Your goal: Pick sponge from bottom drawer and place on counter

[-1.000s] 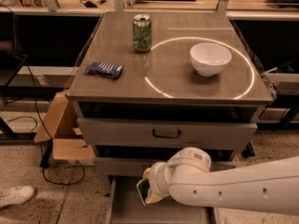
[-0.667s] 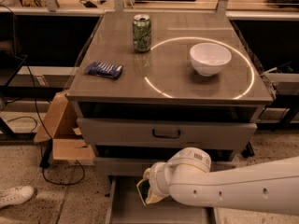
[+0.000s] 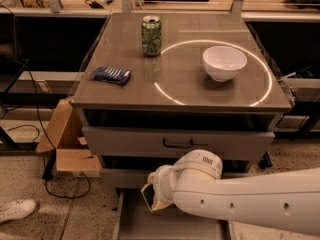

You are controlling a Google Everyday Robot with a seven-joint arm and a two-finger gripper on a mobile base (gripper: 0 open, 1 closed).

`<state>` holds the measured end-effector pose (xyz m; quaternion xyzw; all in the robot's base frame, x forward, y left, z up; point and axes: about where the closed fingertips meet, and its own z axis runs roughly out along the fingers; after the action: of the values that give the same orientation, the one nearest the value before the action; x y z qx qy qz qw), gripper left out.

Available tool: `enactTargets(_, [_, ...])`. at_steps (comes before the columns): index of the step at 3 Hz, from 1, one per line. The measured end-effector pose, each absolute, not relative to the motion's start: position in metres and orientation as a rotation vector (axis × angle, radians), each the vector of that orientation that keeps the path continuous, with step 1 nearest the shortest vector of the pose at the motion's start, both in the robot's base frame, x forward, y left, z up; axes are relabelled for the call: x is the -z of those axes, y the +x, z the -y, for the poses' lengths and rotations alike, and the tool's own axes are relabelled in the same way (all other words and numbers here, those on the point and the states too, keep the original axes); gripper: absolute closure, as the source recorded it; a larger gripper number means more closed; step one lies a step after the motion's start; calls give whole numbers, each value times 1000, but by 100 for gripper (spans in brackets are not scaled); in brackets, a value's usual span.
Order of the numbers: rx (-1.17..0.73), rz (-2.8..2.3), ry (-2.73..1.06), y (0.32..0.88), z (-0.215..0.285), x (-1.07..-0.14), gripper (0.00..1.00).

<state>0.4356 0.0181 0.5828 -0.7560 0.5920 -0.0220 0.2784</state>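
Note:
The bottom drawer (image 3: 150, 227) is pulled open at the foot of the cabinet and shows a plain grey floor. My white arm reaches in from the right, low over it. My gripper (image 3: 155, 200) is at the arm's left end, mostly hidden behind the bulky wrist. The sponge (image 3: 147, 196), with a dark green face and a yellow edge, is held tilted on edge in the shut gripper, over the drawer's back left part. The counter (image 3: 185, 84), glossy grey-brown with a thin white circle, is above.
On the counter stand a green can (image 3: 151, 35), a white bowl (image 3: 224, 62) and a blue crinkly packet (image 3: 111, 75). The middle drawer (image 3: 177, 143) is shut. A cardboard box (image 3: 67, 146), cables and a white shoe (image 3: 15, 210) lie on the floor to the left.

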Motion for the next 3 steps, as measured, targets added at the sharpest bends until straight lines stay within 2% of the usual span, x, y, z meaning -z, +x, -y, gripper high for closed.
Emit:
enactTargets(2, [186, -1420, -2066, 431, -49, -661, 100])
enactTargets(3, [194, -1397, -2075, 429, -52, -668, 100])
